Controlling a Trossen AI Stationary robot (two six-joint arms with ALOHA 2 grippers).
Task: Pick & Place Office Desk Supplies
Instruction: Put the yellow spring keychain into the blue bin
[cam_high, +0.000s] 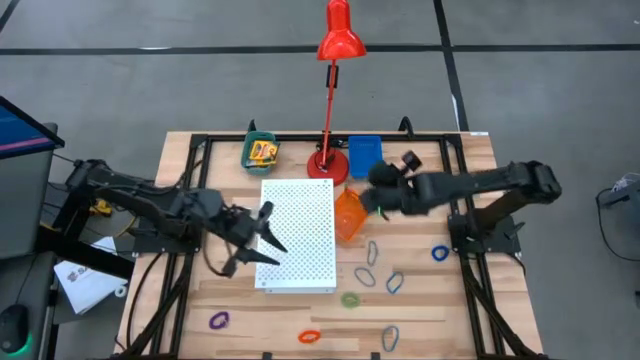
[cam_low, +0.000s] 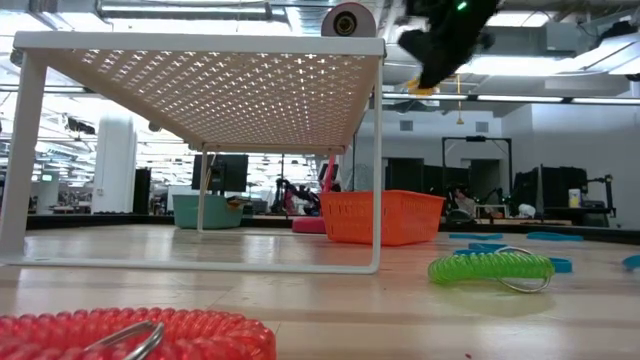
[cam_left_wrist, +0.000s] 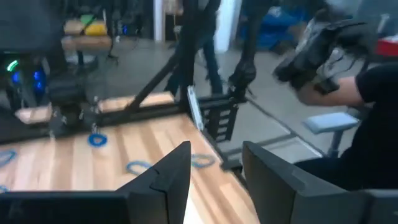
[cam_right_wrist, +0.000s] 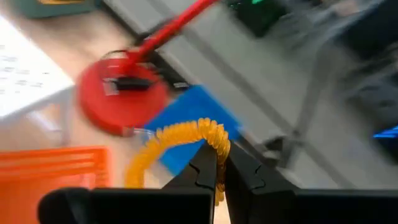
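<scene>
My right gripper (cam_high: 375, 188) hangs above the table between the orange bin (cam_high: 350, 215) and the blue bin (cam_high: 365, 152), shut on a yellow coiled loop (cam_right_wrist: 186, 132). My left gripper (cam_high: 262, 235) is open and holds nothing, over the left edge of the white perforated board (cam_high: 300, 235). A yellow printed box (cam_high: 262, 152) lies in the green bin (cam_high: 258, 138). Loose loops lie flat on the wood: blue (cam_high: 440, 253), grey (cam_high: 365, 276), green (cam_high: 350, 298), purple (cam_high: 218, 321), orange (cam_high: 310, 336). My right gripper pinches one end of the loop's coiled arc (cam_right_wrist: 216, 144) between its two shut fingers (cam_right_wrist: 202, 167). The fingers slant downward. The loop is lifted clear of the table and curves away from the fingertips, and it shows below the gripper (cam_low: 424, 89) in the low view.
A tall red lamp (cam_high: 328, 165) stands on its round base next to the blue bin, close to my right gripper. The perforated board stands as a raised shelf (cam_low: 210, 90) on thin legs. Black frame rails (cam_high: 190, 230) run along both table sides.
</scene>
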